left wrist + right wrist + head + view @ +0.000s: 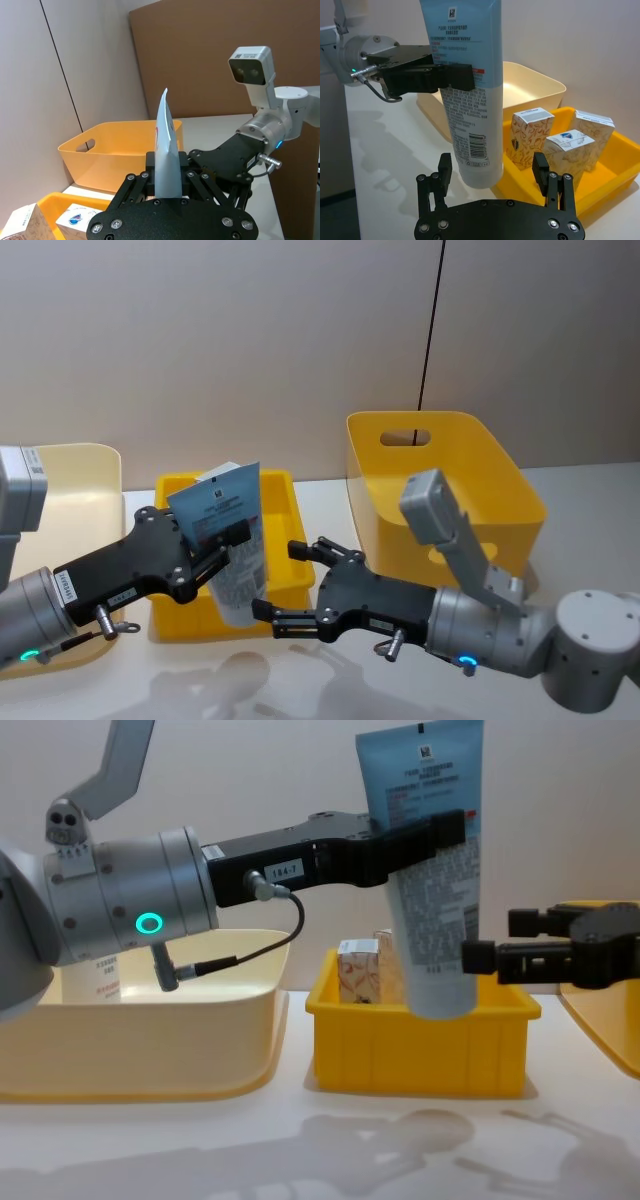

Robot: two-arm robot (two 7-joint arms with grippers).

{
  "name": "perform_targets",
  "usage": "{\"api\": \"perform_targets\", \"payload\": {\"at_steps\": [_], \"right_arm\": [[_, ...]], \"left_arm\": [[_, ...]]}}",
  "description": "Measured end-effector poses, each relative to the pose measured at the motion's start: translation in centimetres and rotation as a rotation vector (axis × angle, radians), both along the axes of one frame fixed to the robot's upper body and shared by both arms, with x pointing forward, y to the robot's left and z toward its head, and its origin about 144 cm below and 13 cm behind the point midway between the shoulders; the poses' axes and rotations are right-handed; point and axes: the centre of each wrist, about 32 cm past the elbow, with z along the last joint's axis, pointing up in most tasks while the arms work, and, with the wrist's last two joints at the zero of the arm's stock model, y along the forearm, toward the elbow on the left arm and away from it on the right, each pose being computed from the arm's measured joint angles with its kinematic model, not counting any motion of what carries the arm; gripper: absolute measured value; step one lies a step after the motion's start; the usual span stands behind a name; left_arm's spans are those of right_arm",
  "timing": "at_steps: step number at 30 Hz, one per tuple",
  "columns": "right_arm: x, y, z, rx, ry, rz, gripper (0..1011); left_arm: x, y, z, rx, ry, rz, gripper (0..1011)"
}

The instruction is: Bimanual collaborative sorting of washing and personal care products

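My left gripper [228,540] is clamped across the light-blue tube [432,890], holding it up off the counter [300,1145], cap end down, at the near side of the small yellow bin [420,1055] with the cartons [532,135] inside. My right gripper [492,165] is spread wide, its fingers just short of the tube's lower end

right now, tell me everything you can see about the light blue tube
The light-blue tube is a tall, soft-looking plastic squeeze tube. It is blue near its flat crimped end and fades to white lower down, with dense small print and a barcode. It hangs in the air almost upright, crimped end up and rounded end down, close to the yellow tray. The left gripper is clamped across its upper half. The right gripper is open, its fingers just short of the tube's lower end.
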Motion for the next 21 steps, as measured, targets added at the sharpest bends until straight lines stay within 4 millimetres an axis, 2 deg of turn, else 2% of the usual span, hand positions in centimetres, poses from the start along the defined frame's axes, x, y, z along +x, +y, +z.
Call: {"api": "perform_targets", "payload": {"at_steps": [21], "right_arm": [[2.9, 2.5, -1.2, 0.005, -0.033, 0.079, 986]], "left_arm": [[0.0, 0.0, 0.0, 0.000, 0.000, 0.000, 240]]}}
